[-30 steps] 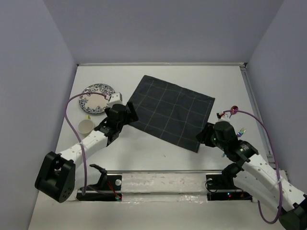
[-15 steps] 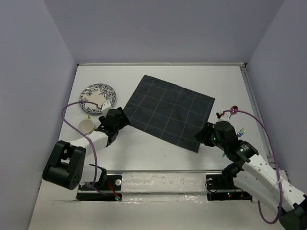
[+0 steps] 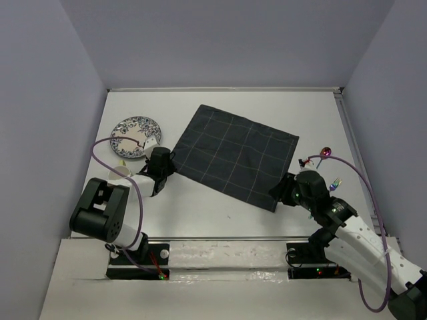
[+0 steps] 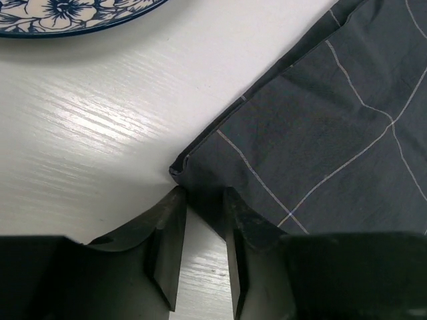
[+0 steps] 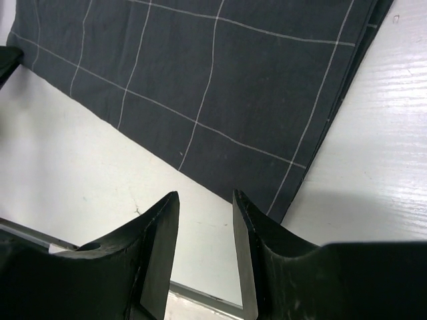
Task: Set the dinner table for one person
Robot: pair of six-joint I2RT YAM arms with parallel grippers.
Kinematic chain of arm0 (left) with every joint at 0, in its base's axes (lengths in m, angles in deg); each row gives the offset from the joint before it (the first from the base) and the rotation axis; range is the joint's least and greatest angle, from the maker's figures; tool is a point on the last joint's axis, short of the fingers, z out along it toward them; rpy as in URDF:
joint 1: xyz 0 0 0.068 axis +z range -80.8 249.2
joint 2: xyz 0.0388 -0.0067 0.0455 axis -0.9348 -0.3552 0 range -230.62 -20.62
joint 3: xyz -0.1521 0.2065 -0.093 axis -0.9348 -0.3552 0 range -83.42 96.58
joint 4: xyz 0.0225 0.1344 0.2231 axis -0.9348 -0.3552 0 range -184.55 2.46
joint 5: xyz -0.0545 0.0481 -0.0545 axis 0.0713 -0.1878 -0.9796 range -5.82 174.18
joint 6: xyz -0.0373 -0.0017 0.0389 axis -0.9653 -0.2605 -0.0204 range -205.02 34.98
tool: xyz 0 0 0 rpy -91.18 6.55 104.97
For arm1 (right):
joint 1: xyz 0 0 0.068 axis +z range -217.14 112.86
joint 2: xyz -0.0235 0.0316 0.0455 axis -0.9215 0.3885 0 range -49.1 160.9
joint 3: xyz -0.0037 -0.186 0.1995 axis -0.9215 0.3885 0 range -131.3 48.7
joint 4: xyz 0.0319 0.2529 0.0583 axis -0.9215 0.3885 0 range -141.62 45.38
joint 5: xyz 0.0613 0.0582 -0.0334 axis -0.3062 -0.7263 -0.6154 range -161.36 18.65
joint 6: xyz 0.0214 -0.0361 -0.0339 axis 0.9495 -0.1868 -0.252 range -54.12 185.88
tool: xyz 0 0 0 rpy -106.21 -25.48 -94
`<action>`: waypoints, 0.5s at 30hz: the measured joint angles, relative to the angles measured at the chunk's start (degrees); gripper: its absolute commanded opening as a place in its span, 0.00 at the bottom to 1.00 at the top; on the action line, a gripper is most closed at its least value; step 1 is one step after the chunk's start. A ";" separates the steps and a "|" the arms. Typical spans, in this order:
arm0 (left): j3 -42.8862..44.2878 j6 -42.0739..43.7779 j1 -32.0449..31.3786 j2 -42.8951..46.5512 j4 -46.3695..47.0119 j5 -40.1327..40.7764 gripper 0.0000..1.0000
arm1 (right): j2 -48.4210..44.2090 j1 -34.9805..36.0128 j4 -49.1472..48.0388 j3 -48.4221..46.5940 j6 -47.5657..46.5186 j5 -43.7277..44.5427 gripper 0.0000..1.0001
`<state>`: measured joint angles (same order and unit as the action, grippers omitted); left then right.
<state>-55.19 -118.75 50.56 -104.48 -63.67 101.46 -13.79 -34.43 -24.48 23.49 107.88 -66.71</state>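
On the white dinner table lies a dark grey checked placemat, turned at an angle. My left gripper is low at its left corner. In the left wrist view the jaws stand narrowly apart, and the placemat corner lies between the left gripper's fingertips. My right gripper hovers at the placemat's near right corner. In the right wrist view the right gripper is open over bare table, just short of the placemat edge.
A blue-patterned plate sits at the left, its rim showing in the left wrist view as the plate. A pale cup stands near the left arm. A spoon and a fork lie at the right. A metal rail runs along the front.
The left arm has drawn back and dropped to the placemat's left corner, and its jaws have narrowed from wide open. The right gripper has edged slightly toward the placemat's near right corner.
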 measured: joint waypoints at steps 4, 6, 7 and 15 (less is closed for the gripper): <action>0.33 0.26 0.02 -0.81 0.28 -0.24 0.00 | 0.04 0.00 -0.87 0.00 0.04 0.04 0.53; 0.66 0.44 0.02 -1.09 0.35 -0.57 0.00 | 0.50 0.00 -1.01 0.00 0.31 0.44 0.74; 0.79 0.46 0.02 -1.16 0.39 -0.68 0.00 | 1.18 0.00 -1.16 0.00 0.24 0.70 0.78; 0.04 0.85 -6.32 9.38 -1.16 0.24 0.00 | 19.45 0.00 -2.43 -2.19 1.33 10.47 0.58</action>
<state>-55.15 -117.90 44.25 -95.10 -64.82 101.70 5.66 -34.43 -26.91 21.30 109.21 -56.24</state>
